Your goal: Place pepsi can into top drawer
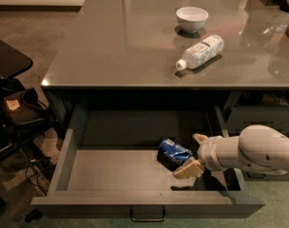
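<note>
The pepsi can [172, 153], blue with white lettering, lies tilted on its side inside the open top drawer [111, 170], right of the middle. My gripper [192, 154] reaches in from the right on a white arm [254, 151]. Its tan fingers [188, 169] are wide open beside the can's right end, not holding it. A shadow lies on the drawer floor just below the can. The drawer's small dark handle [147, 216] shows on its front.
On the grey tabletop [125, 46] above the drawer, a clear plastic bottle [200, 51] lies on its side and a white bowl [192, 18] stands behind it. A dark chair with clutter [14, 108] stands at the left. Narrower drawers [258, 115] are at the right.
</note>
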